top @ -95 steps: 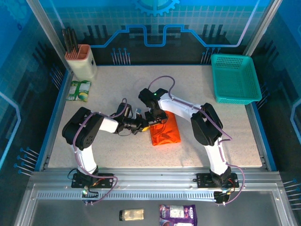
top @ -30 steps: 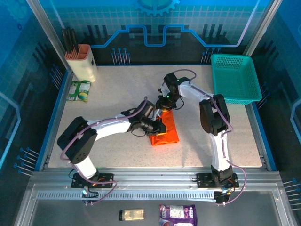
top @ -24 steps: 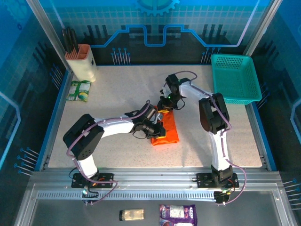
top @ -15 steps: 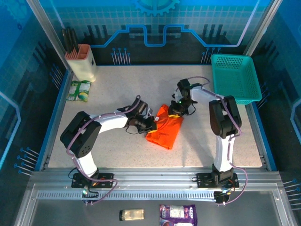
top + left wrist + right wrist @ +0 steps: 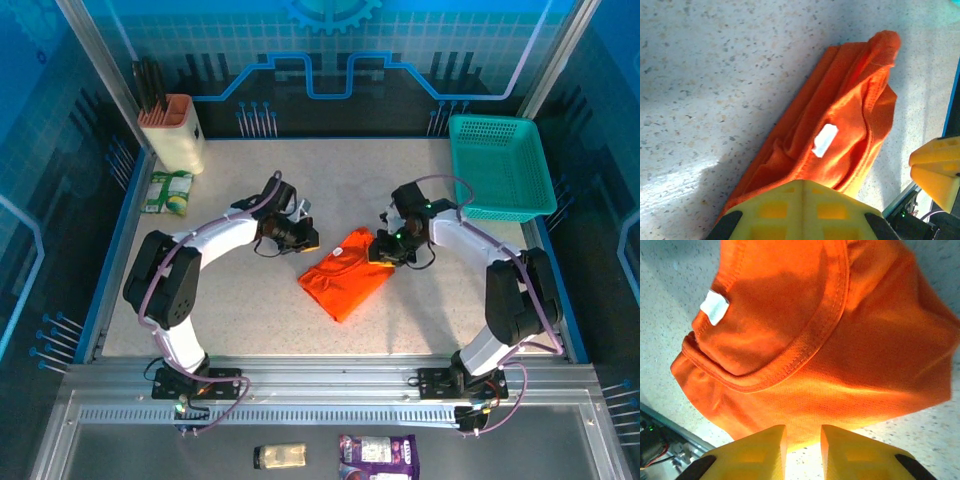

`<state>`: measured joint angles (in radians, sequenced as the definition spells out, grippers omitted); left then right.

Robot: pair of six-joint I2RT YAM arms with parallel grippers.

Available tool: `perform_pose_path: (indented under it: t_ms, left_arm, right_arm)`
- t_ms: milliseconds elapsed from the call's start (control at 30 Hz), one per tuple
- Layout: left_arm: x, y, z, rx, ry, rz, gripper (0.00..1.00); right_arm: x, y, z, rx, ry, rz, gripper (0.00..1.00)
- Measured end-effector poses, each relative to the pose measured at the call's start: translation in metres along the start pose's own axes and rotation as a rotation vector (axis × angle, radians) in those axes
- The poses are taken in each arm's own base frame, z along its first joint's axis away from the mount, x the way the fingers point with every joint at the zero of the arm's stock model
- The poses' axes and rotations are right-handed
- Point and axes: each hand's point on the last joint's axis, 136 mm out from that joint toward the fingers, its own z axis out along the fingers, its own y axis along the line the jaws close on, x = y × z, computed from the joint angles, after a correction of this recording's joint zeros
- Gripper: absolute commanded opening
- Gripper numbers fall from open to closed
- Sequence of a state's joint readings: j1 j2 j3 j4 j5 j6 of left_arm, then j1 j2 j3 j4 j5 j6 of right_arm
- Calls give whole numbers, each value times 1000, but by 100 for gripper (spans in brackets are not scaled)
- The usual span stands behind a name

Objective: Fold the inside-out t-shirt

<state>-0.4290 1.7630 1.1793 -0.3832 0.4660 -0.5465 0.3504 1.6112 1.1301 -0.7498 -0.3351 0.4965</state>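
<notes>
The inside-out t-shirt [image 5: 345, 282] lies folded into a small orange bundle, set diagonally on the middle of the table. Its neckband and a white label [image 5: 714, 306] face up. My left gripper [image 5: 308, 241] is shut and empty, just off the bundle's upper left; in the left wrist view its closed tips [image 5: 804, 186] point at the shirt [image 5: 840, 115]. The right gripper [image 5: 383, 252] sits at the bundle's upper right corner. In its wrist view the jaws [image 5: 803, 432] stand a narrow gap apart at the shirt's edge [image 5: 840, 340], with bare table showing between them.
A teal mesh basket [image 5: 500, 120] stands at the back right. A holder with dark utensils [image 5: 170, 125] and a green packet [image 5: 168, 192] are at the back left. A jar and a purple packet lie in front of the rail below the table's front edge.
The bundle has swung from lying lengthwise to diagonal, its far end going right with the right gripper. The left gripper drew back up and left, off the shirt.
</notes>
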Motion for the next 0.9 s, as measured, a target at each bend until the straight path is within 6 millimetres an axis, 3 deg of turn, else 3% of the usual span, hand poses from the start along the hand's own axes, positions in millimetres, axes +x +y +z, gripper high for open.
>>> perform_pose_path:
  t_ms: [167,300,400,500,667,767,900]
  left_arm:
    - [37,-34,6,4,53,78,4]
    - [88,-56,25,15,129,119,4]
    - [117,-48,42,-11,188,99,3]
    - [130,-28,59,-56,220,61,3]
    - [131,5,65,-147,218,16,3]
    - [117,17,59,-171,186,6,3]
    - [93,37,41,-203,139,-17,3]
  right_arm:
    - [-29,17,-4,-24,-40,-55,27]
    - [-59,24,22,-53,-16,-84,27]
    - [-79,21,48,-49,7,-89,26]
    - [-96,17,67,-45,14,-83,26]
    - [-110,1,73,-27,-3,-25,25]
    - [-116,-14,67,-2,-34,17,25]
    - [-104,-34,50,49,-56,68,26]
